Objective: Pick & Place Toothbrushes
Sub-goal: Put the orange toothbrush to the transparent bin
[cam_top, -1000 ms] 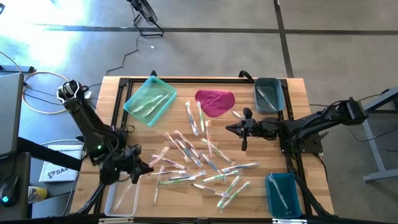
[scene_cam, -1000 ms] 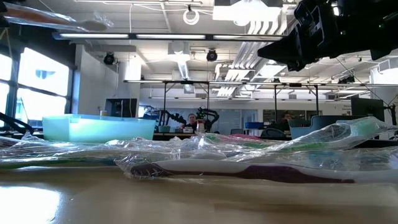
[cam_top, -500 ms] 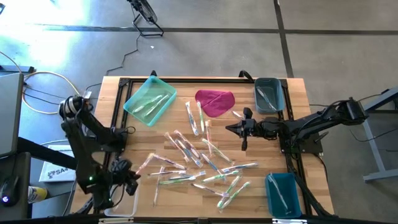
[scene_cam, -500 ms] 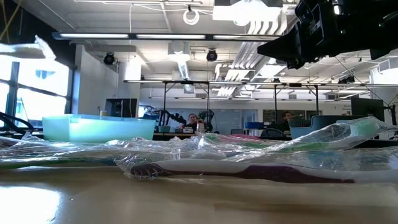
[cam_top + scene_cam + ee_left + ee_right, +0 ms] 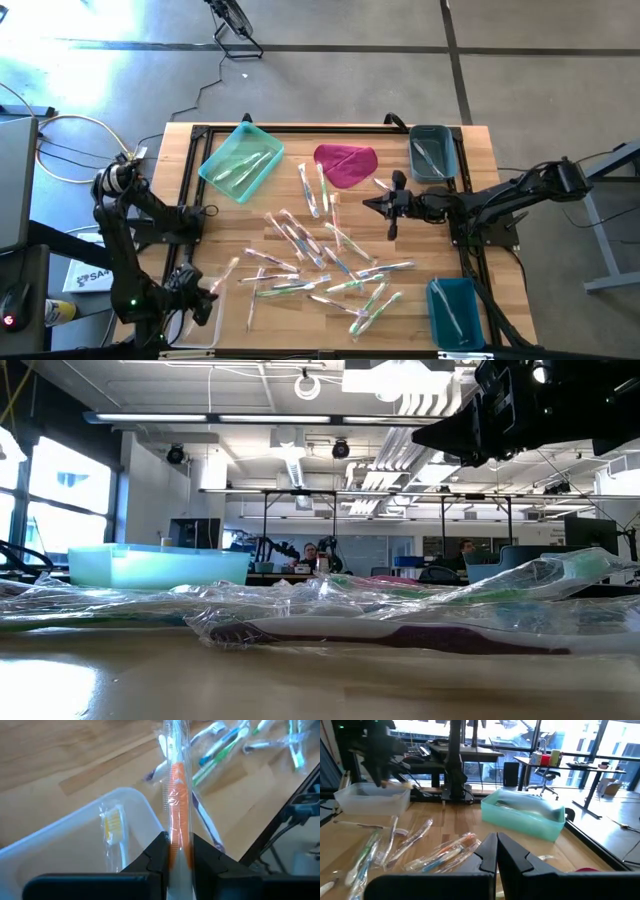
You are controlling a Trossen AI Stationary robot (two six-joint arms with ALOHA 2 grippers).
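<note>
Several wrapped toothbrushes (image 5: 325,258) lie scattered on the wooden table's middle. My left gripper (image 5: 205,293) is at the near-left corner, over the rim of a clear bin (image 5: 192,322), shut on an orange-handled toothbrush (image 5: 178,795) in a clear wrapper. Inside the clear bin (image 5: 60,840) lies a yellow-bristled toothbrush (image 5: 114,826). My right gripper (image 5: 368,207) hovers shut above the table, right of the pile's far part; its fingers (image 5: 496,851) touch nothing. It shows dark at the upper right of the low view (image 5: 500,405). My left gripper pinches the toothbrush by its orange handle (image 5: 179,837) between the two fingers (image 5: 159,851), wrapper and all. The brush runs lengthwise out ahead of the fingers, its bristle end (image 5: 169,742) pointing toward the pile. It is lifted clear of the table, above the bin's edge.
A light teal bin (image 5: 241,160) stands at the far left, a grey-blue bin (image 5: 432,153) at the far right, a blue bin (image 5: 455,312) at the near right, each holding toothbrushes. A magenta cloth (image 5: 346,164) lies at the far middle. People sit in the room behind.
My left arm has swung from the pile's left edge toward the table's near-left corner, carrying the orange-handled toothbrush clear of the table until it hangs over the clear bin. The right arm has kept still.
</note>
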